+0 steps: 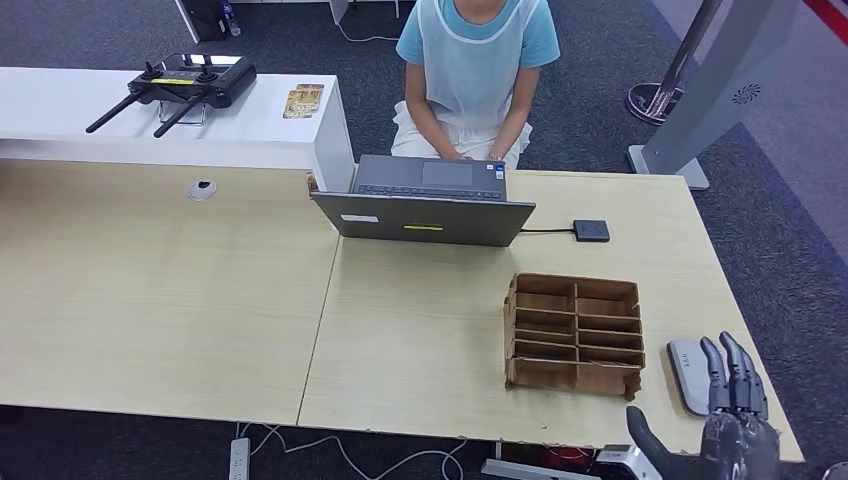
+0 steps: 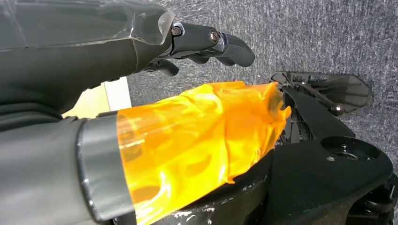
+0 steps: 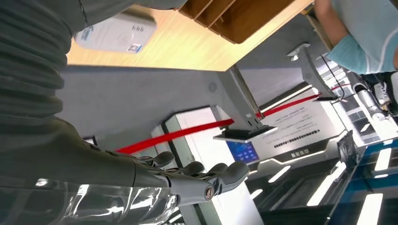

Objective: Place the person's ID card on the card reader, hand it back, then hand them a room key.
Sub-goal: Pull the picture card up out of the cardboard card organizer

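Two hands empty: right hand [image 1: 735, 415] open near the reader [image 1: 688, 373] at the surface's [image 1: 420, 330] near right; left hand [image 2: 206, 44] curled, hanging. No card seen. First step pending; next needs the person [image 1: 470, 70] offering ID.

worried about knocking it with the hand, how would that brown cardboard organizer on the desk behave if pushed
The cardboard organizer looks like thin card with empty compartments, so it is probably light and would slide easily on the smooth desk. Its low, wide shape makes tipping unlikely. The thin dividers could bend or crush under the right hand.
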